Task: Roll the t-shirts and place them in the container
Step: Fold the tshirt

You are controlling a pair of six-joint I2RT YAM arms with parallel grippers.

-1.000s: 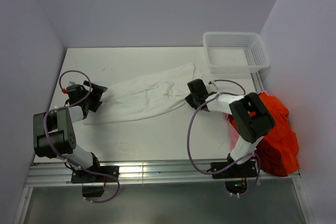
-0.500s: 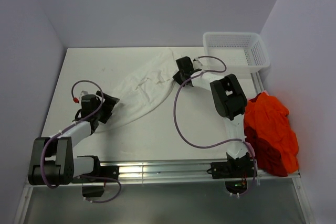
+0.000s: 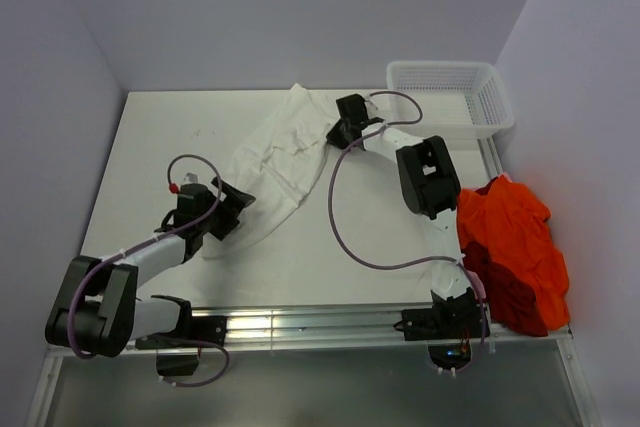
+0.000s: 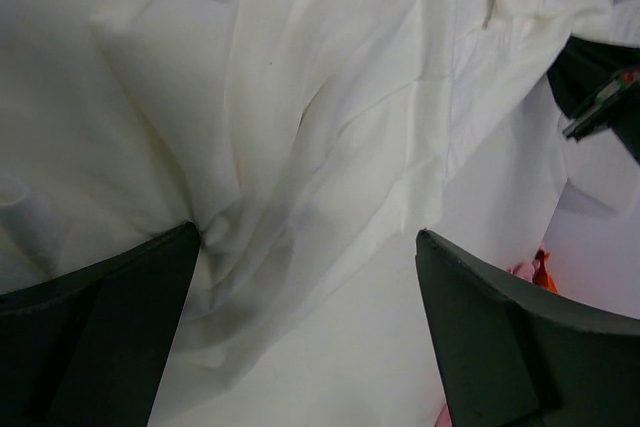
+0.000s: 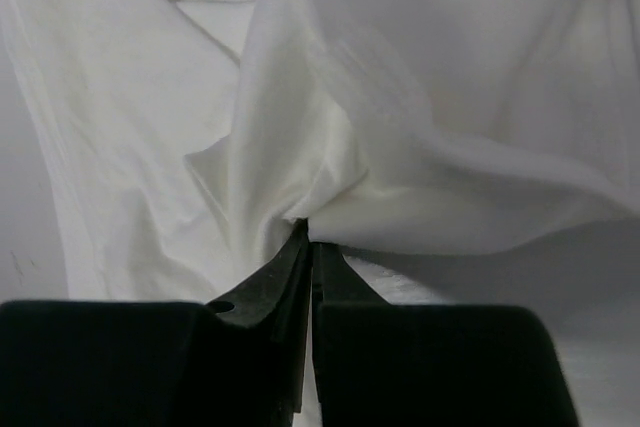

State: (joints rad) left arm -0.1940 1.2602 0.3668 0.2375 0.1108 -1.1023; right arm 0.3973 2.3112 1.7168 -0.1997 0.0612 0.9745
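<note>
A white t-shirt (image 3: pixel 275 162) lies stretched in a crumpled diagonal band from the table's back middle down to the left centre. My right gripper (image 3: pixel 336 136) is shut on a fold of its far right edge; in the right wrist view the jaws (image 5: pixel 308 229) pinch the white cloth (image 5: pixel 330 127). My left gripper (image 3: pixel 238 209) sits at the shirt's near end. In the left wrist view it (image 4: pixel 308 232) is wide open, with cloth (image 4: pixel 300 107) bunched against the left finger (image 4: pixel 110 317). A pile of orange-red t-shirts (image 3: pixel 515 247) lies at the table's right edge.
A white plastic mesh basket (image 3: pixel 495 107) stands at the back right corner. The white table (image 3: pixel 160 132) is enclosed by lilac walls on the left, back and right. A metal rail (image 3: pixel 300 327) runs along the near edge by the arm bases.
My right gripper has carried its end of the white t-shirt to the back and left. My left gripper has moved right and nearer. The shirt has swung from near horizontal to a steep diagonal.
</note>
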